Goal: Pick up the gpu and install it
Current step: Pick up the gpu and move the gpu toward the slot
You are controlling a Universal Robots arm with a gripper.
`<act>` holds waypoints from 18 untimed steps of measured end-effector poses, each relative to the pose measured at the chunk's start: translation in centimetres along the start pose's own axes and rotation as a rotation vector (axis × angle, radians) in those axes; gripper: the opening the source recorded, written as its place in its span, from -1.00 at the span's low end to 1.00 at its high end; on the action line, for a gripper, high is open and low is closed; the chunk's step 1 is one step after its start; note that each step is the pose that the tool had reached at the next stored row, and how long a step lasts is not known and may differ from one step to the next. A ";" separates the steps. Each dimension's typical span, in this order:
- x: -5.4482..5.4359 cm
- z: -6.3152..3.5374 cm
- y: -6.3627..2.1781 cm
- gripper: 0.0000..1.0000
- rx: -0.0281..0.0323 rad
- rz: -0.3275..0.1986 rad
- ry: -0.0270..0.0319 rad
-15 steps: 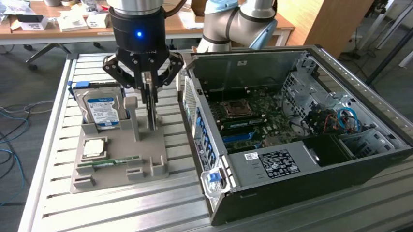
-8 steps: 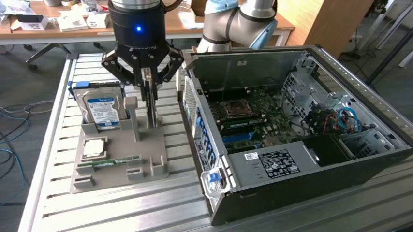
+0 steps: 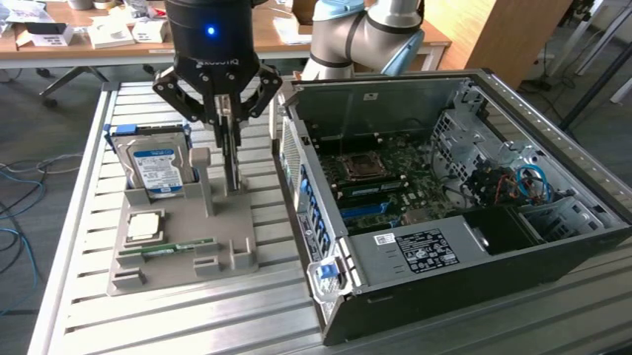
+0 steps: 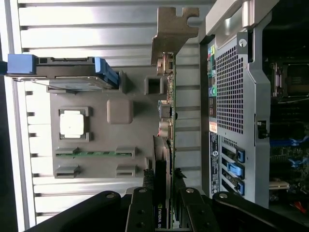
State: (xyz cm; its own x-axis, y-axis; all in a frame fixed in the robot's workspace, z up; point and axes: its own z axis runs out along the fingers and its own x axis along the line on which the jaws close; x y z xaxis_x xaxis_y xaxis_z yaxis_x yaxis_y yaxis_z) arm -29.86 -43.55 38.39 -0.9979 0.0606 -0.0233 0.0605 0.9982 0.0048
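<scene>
Wrist view first: the gpu (image 4: 166,140) runs edge-on straight away from my fingers. Its silver bracket (image 4: 174,29) is at the end furthest from me, and the labelled end is tucked in between the fingers. So the long axis lines up with my gripper (image 4: 163,193), not across it.

The exterior view agrees. The card (image 3: 230,159) shows as a thin dark strip standing upright directly under the gripper (image 3: 227,122), with my fingers pinched onto its top edge. So I'd call that closed on the card, not hanging open.

The lower end sits right at the grey holder tray (image 3: 232,222). I honestly can't tell if it's still seated in its slot or just clear of it.

Working outward, the hard drive (image 3: 158,166) with the blue label stands in the same tray on the exterior view's left of the card, close but not touching it. Nearer on the tray are the square CPU (image 3: 145,224) and the green RAM stick (image 3: 177,246), the CPU lying flat and the stick standing on its long edge.

The tray is on the slatted metal table (image 3: 148,318). The open PC case (image 3: 395,310) lies just beside the tray on the exterior view's right, with its motherboard (image 3: 395,177) facing up.

So as I see it, the card is below me and upright, and its home is off to that right side.
</scene>
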 end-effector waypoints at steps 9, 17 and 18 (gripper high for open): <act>-0.1 -1.20 0.00 -0.48 -0.0002 0.000 0.0000; -0.1 -2.25 0.01 -0.48 -0.0004 0.000 0.0000; -0.1 -2.36 0.01 -0.48 -0.0005 0.000 0.0000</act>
State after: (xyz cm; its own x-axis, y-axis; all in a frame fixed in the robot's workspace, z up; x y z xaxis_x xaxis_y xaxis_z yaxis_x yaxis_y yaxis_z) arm -29.83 -43.55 40.76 -0.9979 0.0606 -0.0233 0.0605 0.9982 0.0053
